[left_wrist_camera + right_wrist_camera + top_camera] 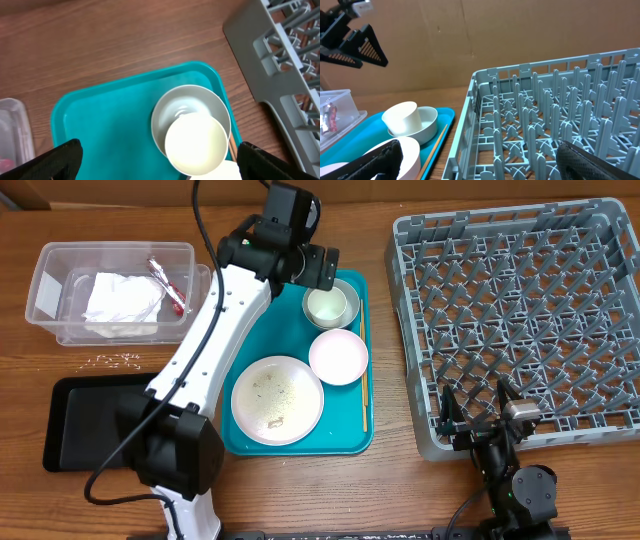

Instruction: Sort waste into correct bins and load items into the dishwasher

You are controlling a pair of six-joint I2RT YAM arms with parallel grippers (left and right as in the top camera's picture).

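The crumpled white napkin [120, 300] and the red-and-white wrapper [166, 284] lie in the clear tub [45, 265]. Rice-like crumbs [118, 360] are on the table above the black tray [70, 415]. On the teal tray stand the large plate [277, 400], the pink-white bowl [338, 357] and the metal bowl [348, 308] with the small white cup [326, 305] in it. My left gripper [318, 275] hovers open and empty over the cup [196, 142] and metal bowl [172, 107]. My right gripper [478, 415] is open and empty at the front edge of the grey dish rack [520, 240].
The teal tray [345, 442] sits between the black tray and the rack. A wooden chopstick [364, 395] lies along its right edge. The right wrist view shows the rack [545, 115], the cup [402, 117] and the chopstick [434, 145].
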